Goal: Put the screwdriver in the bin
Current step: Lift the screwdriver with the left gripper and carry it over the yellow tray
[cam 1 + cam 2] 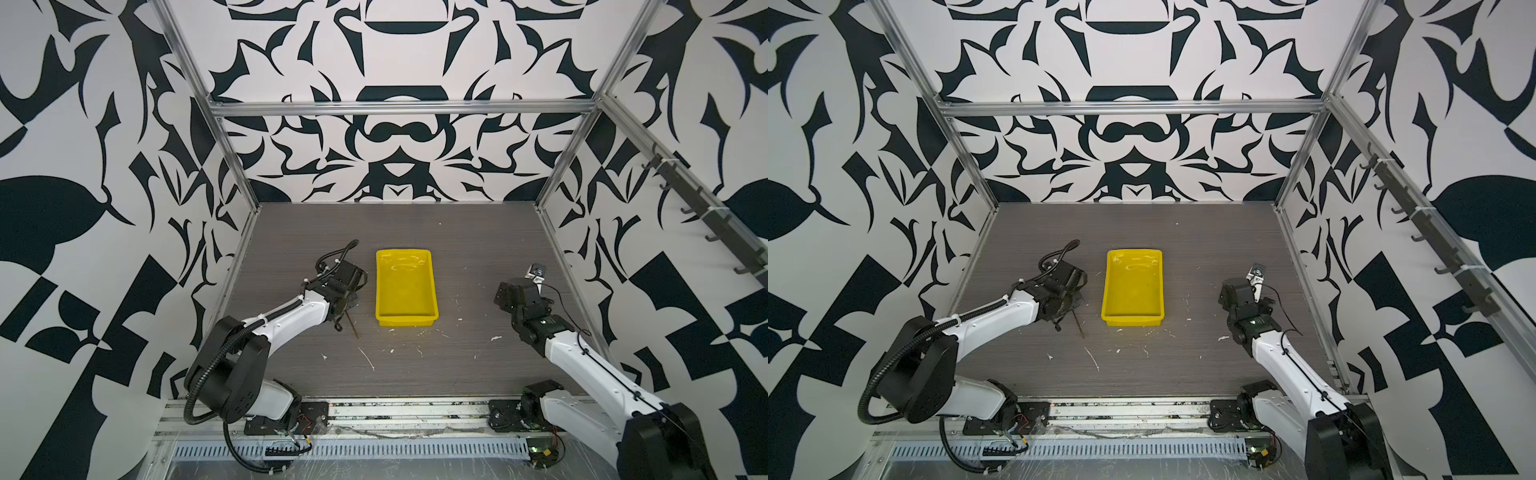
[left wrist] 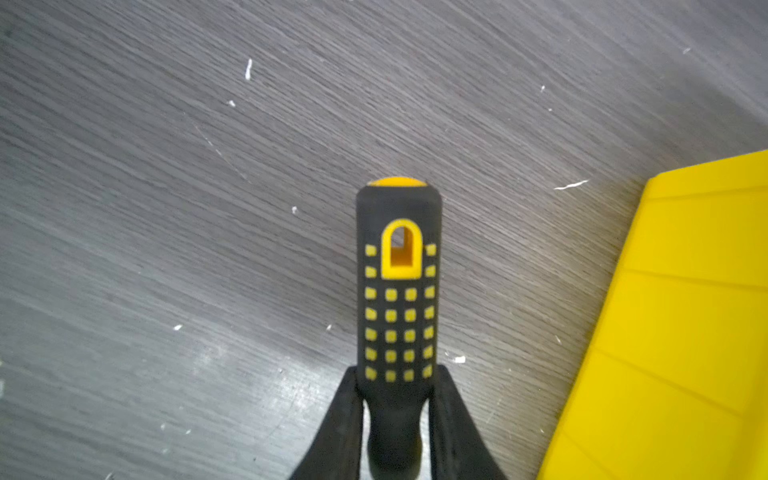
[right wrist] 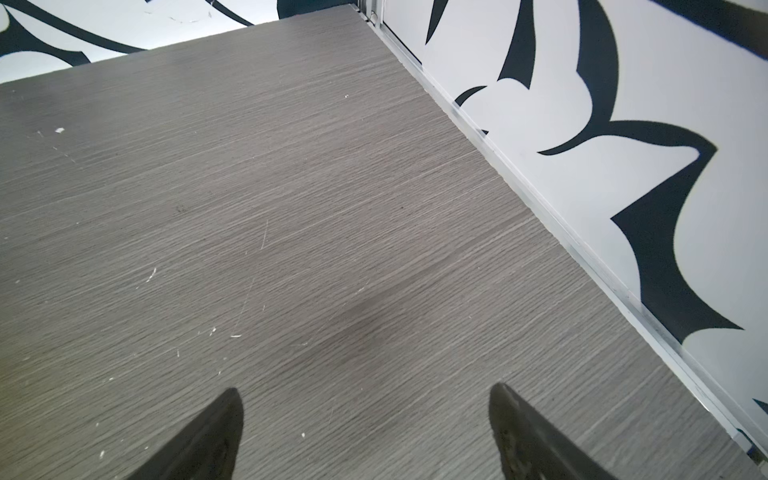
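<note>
1. Left tool (image 2: 397,384) is clamped narrow on the screwdriver (image 2: 398,291). Its jaws pinch the slim neck of the black handle, and the dotted grip and yellow butt stick out ahead of them.
2. In a top view the thin shaft (image 1: 352,326) slants down toward 6 o'clock from the tool. Whether its tip touches the table (image 1: 415,365) I cannot tell, so raise it straight up first to keep the tip from dragging.
3. The bin (image 1: 406,320) stands empty just beside the tool at 3 o'clock. Travel that way only once the shaft looks higher than the flared rim.
4. The grip sits near one end, so the screwdriver may pivot. Move slowly and keep the wrist level.
5. Line the screwdriver up with the bin's long axis, 12 to 6 o'clock. Lower it close to the bin floor, then release.
6. Right tool (image 3: 366,390) hangs wide and empty at 3 o'clock of the bin, well apart. Leave it parked.
</note>
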Motion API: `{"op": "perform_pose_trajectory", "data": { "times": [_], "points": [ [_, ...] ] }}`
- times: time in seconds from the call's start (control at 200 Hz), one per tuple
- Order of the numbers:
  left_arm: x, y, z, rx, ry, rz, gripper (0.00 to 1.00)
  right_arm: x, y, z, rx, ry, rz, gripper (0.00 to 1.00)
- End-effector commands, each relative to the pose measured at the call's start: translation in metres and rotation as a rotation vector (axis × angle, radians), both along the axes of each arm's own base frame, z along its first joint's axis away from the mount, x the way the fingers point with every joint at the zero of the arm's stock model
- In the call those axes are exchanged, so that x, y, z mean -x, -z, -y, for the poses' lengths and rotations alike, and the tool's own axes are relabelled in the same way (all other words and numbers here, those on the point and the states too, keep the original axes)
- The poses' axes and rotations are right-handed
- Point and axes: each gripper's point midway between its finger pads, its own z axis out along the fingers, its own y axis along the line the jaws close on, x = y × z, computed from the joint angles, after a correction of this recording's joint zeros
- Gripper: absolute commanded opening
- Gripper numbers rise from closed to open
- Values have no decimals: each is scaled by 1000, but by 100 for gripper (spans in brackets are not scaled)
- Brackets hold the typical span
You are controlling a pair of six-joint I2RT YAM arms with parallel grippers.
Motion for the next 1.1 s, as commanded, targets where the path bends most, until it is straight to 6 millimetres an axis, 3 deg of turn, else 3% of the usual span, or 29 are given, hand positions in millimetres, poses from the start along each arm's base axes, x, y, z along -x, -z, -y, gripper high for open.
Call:
{"op": "perform_pose_trajectory", "data": {
  "times": [0.0, 0.2, 0.215, 0.28, 0.415, 0.535, 0.555, 0.78, 1.095],
  "points": [
    [10, -3, -6, 10, -15, -5, 15, -2, -10, 5, 1, 34, 39, 95],
    [0, -45, 17, 127, 48, 113, 15, -1, -11, 5, 0, 35, 43, 95],
    [-1, -58, 19, 147, 58, 150, 15, -1, -11, 5, 0, 35, 43, 95],
    [-3, -76, 30, 176, 100, 211, 17, -1, -11, 5, -1, 34, 45, 95],
    [-7, -93, 53, 219, 190, 269, 19, -3, -11, 4, -5, 31, 42, 95],
    [-12, -100, 76, 236, 243, 273, 20, -3, -10, 4, -2, 33, 36, 95],
    [-14, -91, 80, 219, 248, 249, 19, -3, -10, 4, -2, 33, 36, 95],
    [-28, -92, 126, 191, 325, 231, 20, -1, -11, 4, -4, 32, 44, 95],
    [-48, -75, 146, 118, 345, 172, 21, 0, -11, 4, -7, 32, 48, 95]
  ]
}}
